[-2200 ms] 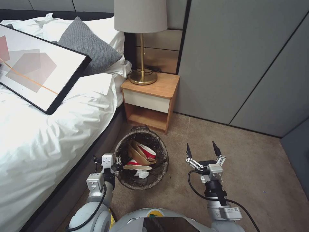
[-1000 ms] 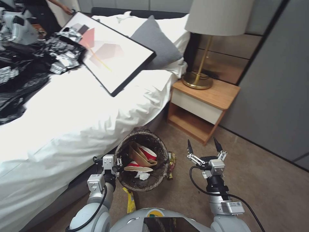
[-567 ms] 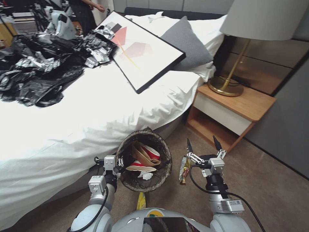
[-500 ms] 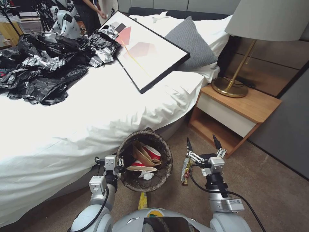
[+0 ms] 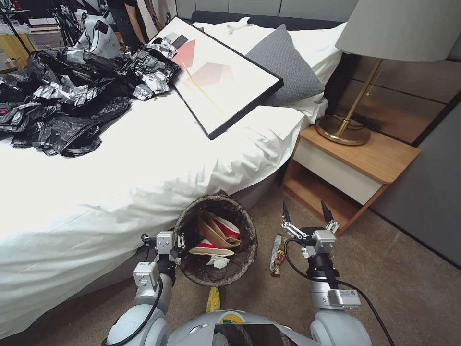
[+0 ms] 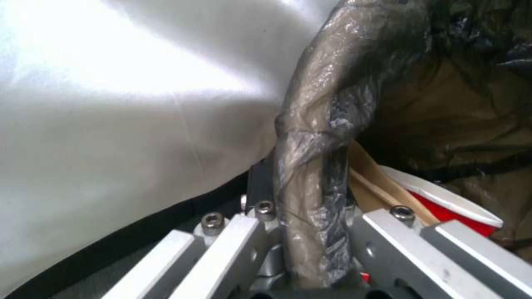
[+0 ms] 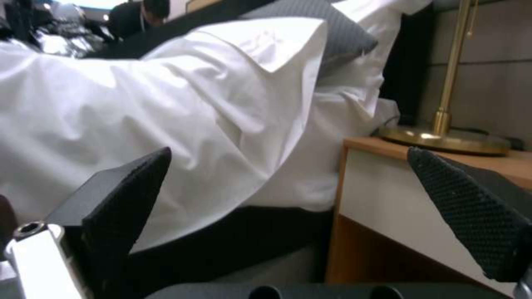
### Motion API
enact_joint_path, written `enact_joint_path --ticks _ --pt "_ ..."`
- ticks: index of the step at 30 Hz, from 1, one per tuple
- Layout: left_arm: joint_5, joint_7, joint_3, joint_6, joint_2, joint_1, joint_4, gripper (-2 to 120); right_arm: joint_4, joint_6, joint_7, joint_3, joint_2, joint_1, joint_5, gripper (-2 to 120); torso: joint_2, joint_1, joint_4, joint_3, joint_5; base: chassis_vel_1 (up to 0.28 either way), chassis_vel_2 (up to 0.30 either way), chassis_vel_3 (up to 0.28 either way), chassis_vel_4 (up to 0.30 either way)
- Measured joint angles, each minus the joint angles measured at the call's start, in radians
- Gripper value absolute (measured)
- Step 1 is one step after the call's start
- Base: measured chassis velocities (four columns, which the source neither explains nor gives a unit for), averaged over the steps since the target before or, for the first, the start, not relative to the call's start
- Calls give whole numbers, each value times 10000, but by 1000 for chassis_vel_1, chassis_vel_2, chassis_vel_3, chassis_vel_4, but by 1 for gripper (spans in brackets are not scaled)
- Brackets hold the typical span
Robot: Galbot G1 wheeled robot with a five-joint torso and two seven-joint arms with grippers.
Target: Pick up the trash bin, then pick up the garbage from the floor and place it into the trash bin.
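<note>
The trash bin (image 5: 194, 271), its dark liner bag folded over the rim, hangs beside the bed with my left gripper (image 5: 178, 241) shut on its rim (image 6: 316, 174). Inside lie red-and-white paper cups (image 5: 225, 227), a tan paper bag (image 5: 207, 229) and a white tissue (image 5: 218, 262). On the carpet, a yellow-red snack wrapper (image 5: 276, 254) lies just right of the bin, and another yellow wrapper (image 5: 212, 299) lies below the bin near my base. My right gripper (image 5: 306, 211) is open above the carpet, right of the first wrapper, fingers (image 7: 127, 191) spread wide and holding nothing.
The white bed (image 5: 120, 182) fills the left, carrying a framed picture (image 5: 221, 79), a grey pillow (image 5: 283, 65) and a heap of black-and-silver foil bags (image 5: 62, 96). A wooden nightstand (image 5: 345, 168) with a brass lamp (image 5: 343, 129) stands at the right. Open carpet (image 5: 398, 288) lies right of my arm.
The whole view swung left from the nightstand corner to the bed, then settled. The bin stayed in my left gripper. My right gripper shifted slightly right, still open.
</note>
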State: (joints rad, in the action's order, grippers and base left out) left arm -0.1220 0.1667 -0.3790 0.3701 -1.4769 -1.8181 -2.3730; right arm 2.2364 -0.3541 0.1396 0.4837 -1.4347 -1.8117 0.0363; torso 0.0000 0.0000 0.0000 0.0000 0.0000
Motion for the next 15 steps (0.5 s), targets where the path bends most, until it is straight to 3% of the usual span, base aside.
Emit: enact_joint_path --ticks 4,6,8,10,15 --pt "-12 23 7 23 19 -35 -28 0 -165 1095 115 -32 173 398 -865 100 0 0 -1 0 -1 0 0 0 0" --pt "-8 36 33 33 26 -69 -45 0 -566 2543 158 -156 445 1008 -2124 100 0 0 1 0 0 0 0 0 0" --pt "-7 40 37 35 31 -75 -46 0 -758 2899 160 -178 534 1200 -2424 100 0 0 2 0 0 0 0 0 0" --pt "17 44 53 37 34 -103 -46 0 -1519 3933 202 -287 752 1858 -3218 100 -1 0 2 1 2 0 0 0 0" --pt "67 45 70 42 28 -125 -46 0 -3189 4904 334 -628 967 2904 -3919 100 -1 0 1 1 1 0 0 0 0"
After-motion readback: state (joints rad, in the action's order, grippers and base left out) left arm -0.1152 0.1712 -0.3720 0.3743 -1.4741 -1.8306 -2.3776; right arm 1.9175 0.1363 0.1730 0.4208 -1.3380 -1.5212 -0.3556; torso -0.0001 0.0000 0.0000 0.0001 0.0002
